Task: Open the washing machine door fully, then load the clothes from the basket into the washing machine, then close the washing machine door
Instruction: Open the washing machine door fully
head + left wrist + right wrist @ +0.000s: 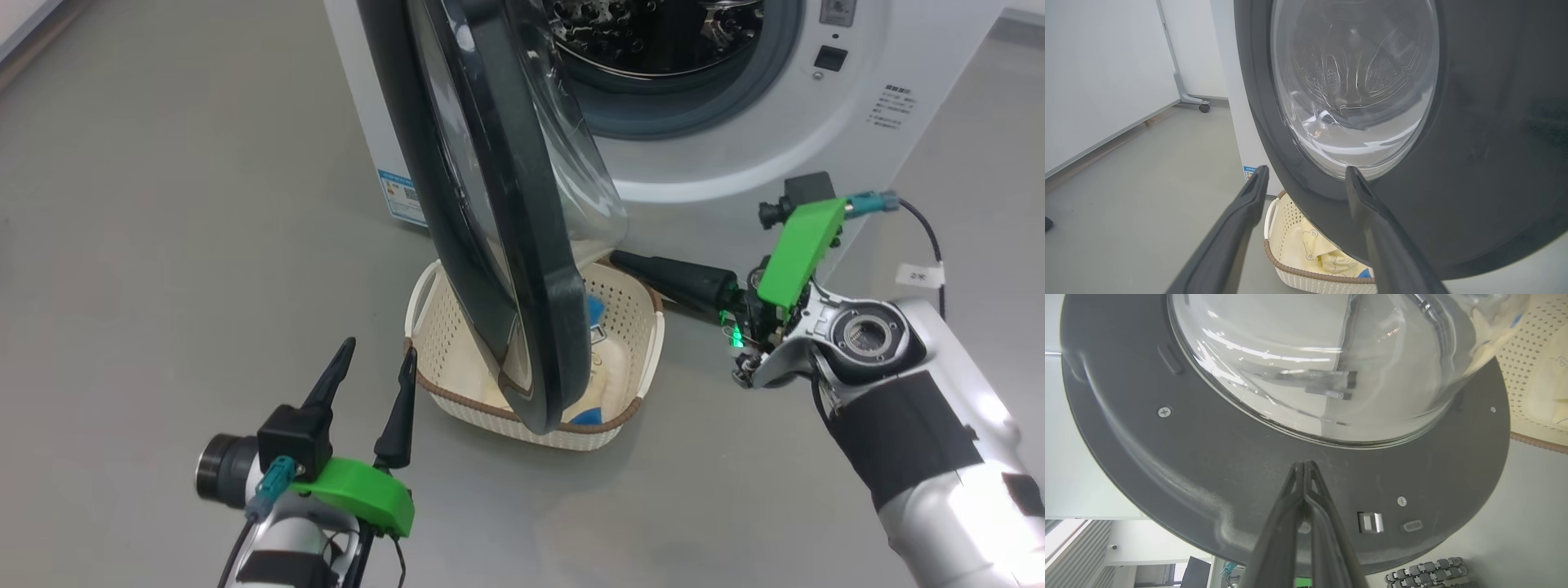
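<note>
Right gripper (620,260) is clenched on nothing, its two dark fingers pressed together into one point; in the right wrist view that gripper (1304,463) aims at the matte inner rim of the washing machine door (1208,465), touching it or just short of it, I cannot tell which. Left gripper (380,347) is released, fingers spread, low on the outer side of the door; seen from its own wrist, the left gripper (1306,171) faces the glossy front of the door (1474,143).

By my reading the first step is in hand: opening the door fully. The door (555,327) stands roughly half open, edge-on to the head camera, its lower edge hanging over the basket (624,314) on the floor just in front of the washing machine (735,163). The next move likely calls for the right gripper to open and draw back from the door; the left gripper need not give way.

The door is large and round: a wide black rim, a bulging clear glass bowl, screws and a small metal latch on its inner face. Behind it the steel drum (653,33) is bare. The clothes (611,377), pale yellow with some blue, lie in the basket (1306,281); faint bear prints show on them (1327,253).
</note>
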Tool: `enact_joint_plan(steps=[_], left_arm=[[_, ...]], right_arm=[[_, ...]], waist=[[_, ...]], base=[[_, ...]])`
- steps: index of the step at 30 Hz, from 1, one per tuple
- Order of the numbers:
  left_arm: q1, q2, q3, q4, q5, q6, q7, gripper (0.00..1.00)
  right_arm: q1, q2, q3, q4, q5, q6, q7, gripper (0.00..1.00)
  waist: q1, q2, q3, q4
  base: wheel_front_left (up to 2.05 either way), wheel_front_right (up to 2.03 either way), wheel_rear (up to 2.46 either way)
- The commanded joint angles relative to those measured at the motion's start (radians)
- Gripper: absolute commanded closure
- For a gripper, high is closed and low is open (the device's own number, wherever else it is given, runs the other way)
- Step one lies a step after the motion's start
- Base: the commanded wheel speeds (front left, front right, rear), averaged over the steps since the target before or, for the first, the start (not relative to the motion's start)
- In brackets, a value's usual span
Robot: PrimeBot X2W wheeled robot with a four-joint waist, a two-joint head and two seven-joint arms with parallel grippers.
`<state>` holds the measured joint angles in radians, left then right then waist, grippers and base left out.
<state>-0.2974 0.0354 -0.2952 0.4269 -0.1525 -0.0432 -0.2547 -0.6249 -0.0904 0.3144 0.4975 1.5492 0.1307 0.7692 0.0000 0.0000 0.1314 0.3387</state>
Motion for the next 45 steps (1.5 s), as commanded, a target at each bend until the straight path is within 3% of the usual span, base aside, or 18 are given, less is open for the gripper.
enact_joint_plan(steps=[1,6,7,8,10,17,24,29,37,45], left_arm=[[-0.014,0.015,0.038,-0.021,-0.001,0.003,-0.007,0.00],[-0.001,0.015,0.047,-0.016,0.002,0.003,-0.007,0.00],[0.002,0.015,0.050,-0.015,0.004,0.003,-0.007,0.00],[0.005,0.015,0.053,-0.014,0.006,0.002,-0.007,0.00],[0.011,0.016,0.058,-0.011,0.010,0.000,-0.007,0.00],[0.030,0.021,0.076,-0.004,0.023,-0.007,-0.007,0.00],[0.044,0.026,0.098,-0.004,0.028,-0.010,-0.007,0.00],[0.061,0.032,0.127,-0.012,0.024,-0.003,-0.007,0.00],[0.084,0.035,0.155,-0.027,0.027,-0.001,-0.007,0.00],[0.091,0.031,0.164,-0.031,0.030,-0.006,-0.007,0.00]], right_arm=[[0.018,-0.015,-0.003,-0.053,-0.027,0.000,-0.042,1.00],[0.080,-0.050,-0.018,-0.104,-0.091,0.000,-0.159,1.00],[0.095,-0.061,-0.020,-0.115,-0.109,0.000,-0.188,0.63],[0.110,-0.071,-0.019,-0.126,-0.125,0.000,-0.214,0.33],[0.141,-0.089,-0.022,-0.146,-0.156,0.000,-0.272,0.00],[0.224,-0.137,-0.051,-0.147,-0.267,0.000,-0.518,0.00],[0.263,-0.192,-0.080,-0.048,-0.499,0.000,-0.817,0.00],[0.281,-0.209,-0.118,0.017,-0.675,0.000,-0.974,0.00],[0.347,-0.176,-0.297,0.018,-1.025,0.000,-1.029,0.00],[0.501,-0.035,-0.462,-0.177,-1.359,0.000,-1.031,0.00]], waist=[[0.0000,0.0000,-0.012,-0.010],[0.0000,0.0000,-0.032,-0.035],[0.0000,0.0000,-0.037,-0.042],[0.0000,0.0000,-0.042,-0.050],[0.0000,0.0000,-0.050,-0.065],[0.0000,0.0000,-0.074,-0.111],[0.0000,0.0000,-0.091,-0.138],[0.0000,0.0000,-0.102,-0.155],[0.0000,0.0000,-0.104,-0.177],[0.0000,0.0000,-0.099,-0.188]], base=[[0.00,0.00,0.00],[0.00,0.00,0.00],[0.00,0.00,0.00],[0.00,0.00,0.00],[0.00,0.00,0.00],[0.00,0.00,0.00],[0.00,0.00,0.00],[0.00,0.00,0.00],[0.00,0.00,0.00],[0.00,0.00,0.00]])
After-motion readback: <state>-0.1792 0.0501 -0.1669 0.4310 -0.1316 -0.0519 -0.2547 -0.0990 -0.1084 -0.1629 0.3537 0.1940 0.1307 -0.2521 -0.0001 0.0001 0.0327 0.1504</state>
